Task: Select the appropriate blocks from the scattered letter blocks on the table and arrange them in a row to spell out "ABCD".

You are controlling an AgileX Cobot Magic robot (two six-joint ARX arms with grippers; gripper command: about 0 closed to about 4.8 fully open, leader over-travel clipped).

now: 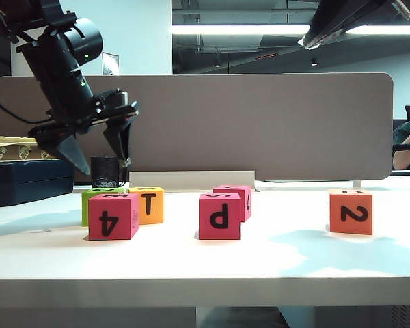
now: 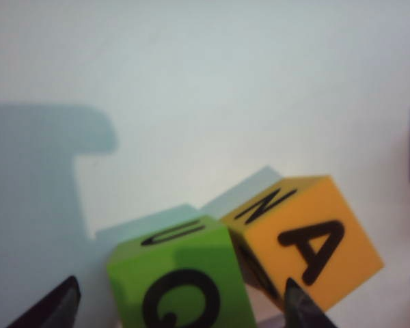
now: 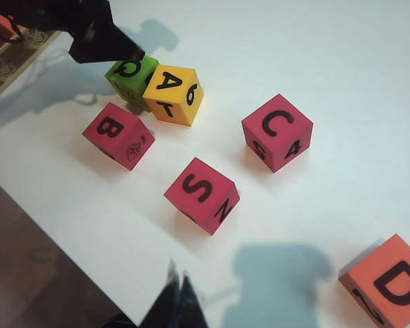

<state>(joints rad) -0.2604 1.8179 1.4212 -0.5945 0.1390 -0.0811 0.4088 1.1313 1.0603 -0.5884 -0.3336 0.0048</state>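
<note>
A grey partition stands behind the white surface point(image 1: 273, 263), under ceiling strip lights. At the far left the left gripper point(image 1: 99, 147) hangs tilted above the block cluster, arm slanting down from the upper left corner, its two dark fingers point(image 1: 117, 140) spread wide and holding nothing. Below it sit the lime-green cube point(image 3: 130, 76) with Q on top and, touching it, the yellow-orange cube point(image 3: 174, 93) showing A on top and T in front. Just in front lies a pink cube point(image 1: 113, 216), B on top, 4 in front. Near the middle, a pink cube point(image 1: 219, 216) bearing S stands just ahead of the pink cube point(image 3: 277, 131) with C. Well apart at the right rests the orange-red cube point(image 1: 350, 212), D on top. The right gripper point(image 3: 176, 301) hovers high over the front edge, fingers pressed together, empty.
</note>
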